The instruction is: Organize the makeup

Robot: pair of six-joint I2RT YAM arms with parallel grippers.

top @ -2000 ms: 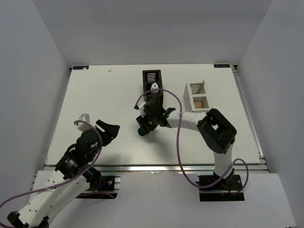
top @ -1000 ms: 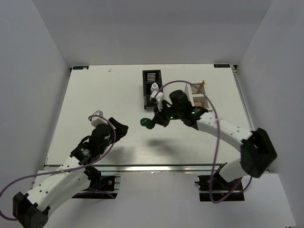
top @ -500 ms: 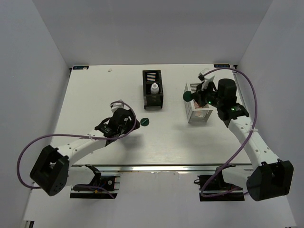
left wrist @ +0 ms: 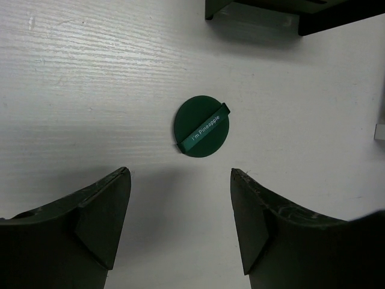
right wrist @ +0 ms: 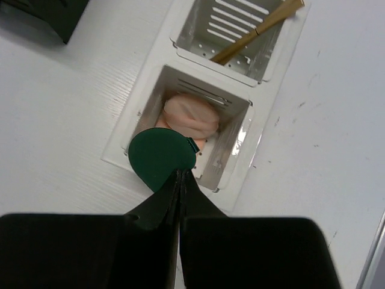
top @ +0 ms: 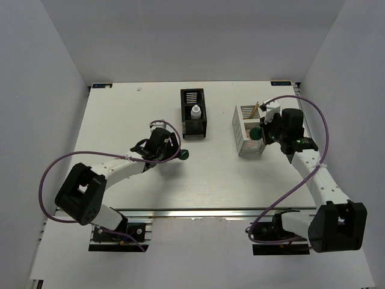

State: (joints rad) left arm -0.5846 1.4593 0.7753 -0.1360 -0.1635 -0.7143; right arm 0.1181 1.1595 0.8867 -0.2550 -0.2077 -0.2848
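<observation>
My right gripper (right wrist: 180, 173) is shut on the edge of a dark green disc (right wrist: 161, 158), holding it over the near compartment of the white organizer (right wrist: 137, 110). A peach puff (right wrist: 190, 114) lies in that compartment, and a tan stick (right wrist: 255, 31) leans in the far one. The held green disc (top: 255, 133) also shows in the top view. A second green disc (left wrist: 202, 126) with a labelled strap lies flat on the table, just ahead of my open left gripper (left wrist: 180, 180). In the top view the left gripper (top: 171, 152) is beside that disc (top: 183, 155). A small white bottle (top: 195, 112) stands in the black organizer (top: 193, 123).
The black organizer's near corner (left wrist: 252, 9) lies just beyond the loose disc. The white organizer (top: 249, 146) stands to the right of the black one, with bare table between them. The table's right edge (top: 313, 138) runs close behind my right arm.
My right gripper carried its green disc from left of the white organizer to above its near compartment. My left gripper advanced right to the loose disc.
</observation>
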